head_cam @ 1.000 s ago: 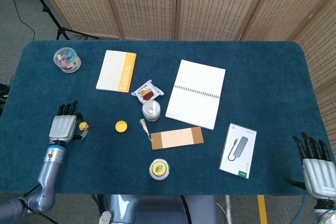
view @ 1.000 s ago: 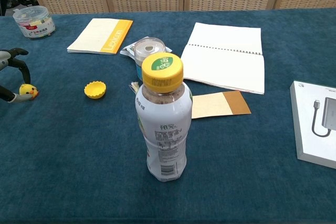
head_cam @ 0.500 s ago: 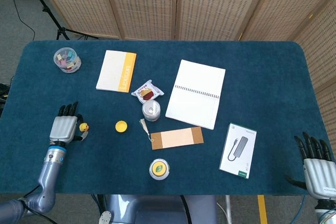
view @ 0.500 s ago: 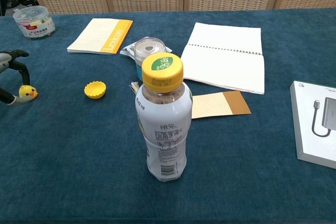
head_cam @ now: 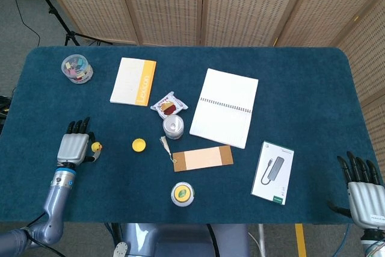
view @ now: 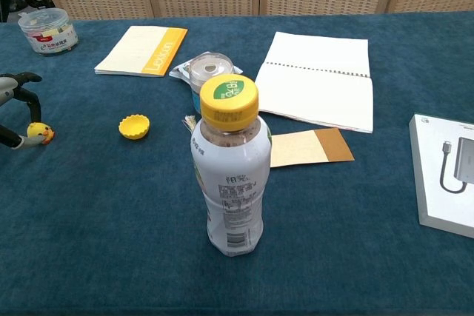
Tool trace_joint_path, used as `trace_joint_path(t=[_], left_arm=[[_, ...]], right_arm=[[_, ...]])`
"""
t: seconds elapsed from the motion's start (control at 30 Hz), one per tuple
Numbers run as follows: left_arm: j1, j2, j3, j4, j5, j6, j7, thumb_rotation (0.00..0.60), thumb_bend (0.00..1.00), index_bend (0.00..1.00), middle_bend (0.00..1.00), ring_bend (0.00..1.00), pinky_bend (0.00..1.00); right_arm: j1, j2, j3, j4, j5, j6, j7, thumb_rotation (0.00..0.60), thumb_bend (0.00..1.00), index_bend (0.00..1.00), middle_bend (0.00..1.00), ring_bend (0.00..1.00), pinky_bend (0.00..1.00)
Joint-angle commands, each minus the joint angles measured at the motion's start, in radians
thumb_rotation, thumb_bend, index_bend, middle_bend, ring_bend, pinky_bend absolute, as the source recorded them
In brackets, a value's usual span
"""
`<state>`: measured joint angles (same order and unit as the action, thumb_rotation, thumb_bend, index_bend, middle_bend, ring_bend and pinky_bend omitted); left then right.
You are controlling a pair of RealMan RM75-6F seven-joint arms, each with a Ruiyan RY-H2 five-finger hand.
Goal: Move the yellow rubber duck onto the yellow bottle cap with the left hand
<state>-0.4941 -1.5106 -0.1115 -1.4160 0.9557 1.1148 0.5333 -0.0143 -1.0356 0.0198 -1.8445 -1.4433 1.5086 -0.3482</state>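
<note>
Table scene, head and chest views. Landmark: yellow bottle cap (head_cam: 139,144), lying open side up on the blue table cloth (head_cam: 289,88).

Left hand (head_cam: 73,146) – well to the left of the cap, fingers (head_cam: 77,127) stretched forward over the cloth. The yellow rubber duck (head_cam: 95,146) sits at the hand's thumb side, between hand and cap; in the chest view the thumb and a curved finger flank the duck (view: 38,133), but whether they pinch it or only touch it – cannot tell. Duck is apart from the cap, not on it.

Right hand (head_cam: 363,192) – far right of the cap at the near table edge, fingers apart, holding nothing.

Other items rel. to the cap: silver can (head_cam: 173,126) just to the right and slightly behind; snack packet (head_cam: 169,105) behind the can; yellow-edged booklet (head_cam: 133,80) behind the cap; clear tub of coloured bits (head_cam: 77,68) behind, to the left; spiral notebook (head_cam: 224,107) to the right; tan card (head_cam: 203,158) near, right and nearer the robot; yellow-lidded drink bottle (view: 229,175) upright, nearest the robot; boxed USB hub (head_cam: 272,173) far right.
</note>
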Motion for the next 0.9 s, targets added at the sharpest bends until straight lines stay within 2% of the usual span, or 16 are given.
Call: trace_joint_path(t=[0.03, 0.9], left_arm=[[-0.001, -0.002, 0.002, 0.002, 0.001, -0.001, 0.004, 0.412, 0.31, 0.52, 0.0, 0.0, 0.0], [-0.017, 0.003, -0.039, -0.055, 0.028, 0.041, 0.006, 0.412, 0.32, 0.54, 0.0, 0.0, 0.0]], right_arm=[[0.0, 0.0, 0.001, 0.001, 0.0, 0.001, 0.002, 0.6, 0.0, 0.0, 0.0, 0.0, 0.0], [0.002, -0.004, 0.002, 0.004, 0.004, -0.005, -0.004, 0.6, 0.0, 0.0, 0.0, 0.0, 0.0]])
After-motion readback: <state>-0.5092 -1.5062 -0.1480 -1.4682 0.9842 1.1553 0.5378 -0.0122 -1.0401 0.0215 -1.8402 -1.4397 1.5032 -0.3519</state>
